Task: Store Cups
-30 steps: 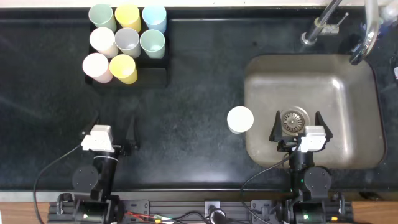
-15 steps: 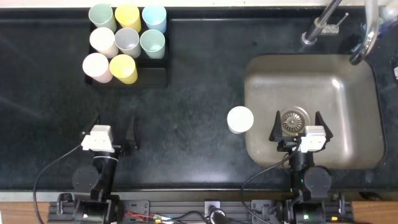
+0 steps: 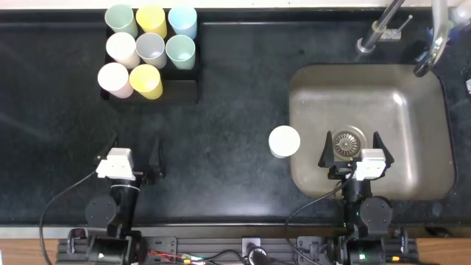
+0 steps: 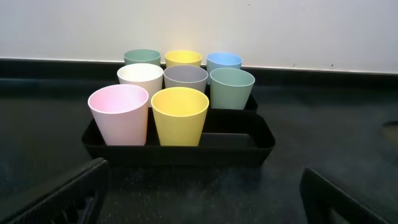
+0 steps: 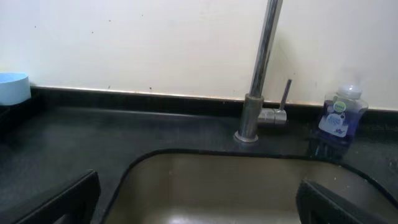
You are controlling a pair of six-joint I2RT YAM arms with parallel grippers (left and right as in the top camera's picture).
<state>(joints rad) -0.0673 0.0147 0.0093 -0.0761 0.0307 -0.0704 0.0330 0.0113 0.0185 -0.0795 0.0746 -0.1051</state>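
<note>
A black tray [image 3: 184, 90] at the back left of the counter holds several cups in pink, yellow, white, grey, green and blue; its front right slot is bare. In the left wrist view the same tray [image 4: 236, 146] faces me with the pink cup [image 4: 119, 114] and yellow cup [image 4: 180, 115] in front. A lone white cup [image 3: 284, 141] stands on the counter just left of the sink. My left gripper [image 3: 135, 156] sits open near the front left, well short of the tray. My right gripper [image 3: 352, 149] is open over the sink's near part, to the right of the white cup.
A steel sink [image 3: 412, 96] takes up the right side, with a drain [image 3: 348, 140] and a tap [image 5: 261, 68] behind it. A soap bottle [image 5: 339, 118] stands at the sink's back right corner. Dark counter [image 3: 228, 140] lies bare between tray and sink.
</note>
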